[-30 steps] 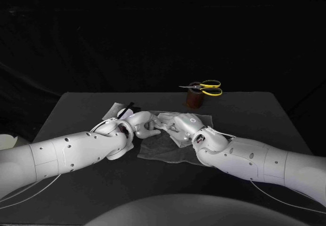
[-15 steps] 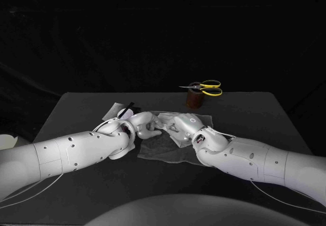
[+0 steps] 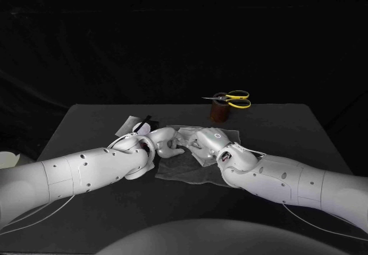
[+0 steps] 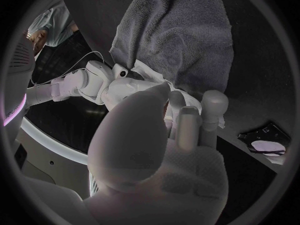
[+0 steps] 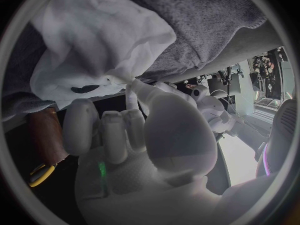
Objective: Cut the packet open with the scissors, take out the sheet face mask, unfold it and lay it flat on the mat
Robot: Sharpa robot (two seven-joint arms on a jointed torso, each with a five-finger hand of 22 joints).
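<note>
Sheet face mask (image 5: pixel 100 50) hangs bunched above the grey mat (image 3: pixel 178 171) at the centre of the head view. Judged thin, limp, clingy and easily torn; best taken at an outer edge. Left hand (image 3: pixel 164 141) and right hand (image 3: pixel 201 143) meet over it, fingers extended side by side to its edge. Whether both hands pinch it cannot be told.

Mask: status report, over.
Left hand and right hand at mask edge, grip unclear. Mask above mat, not yet flat. Scissors on holder at back, nothing in the way.
</note>
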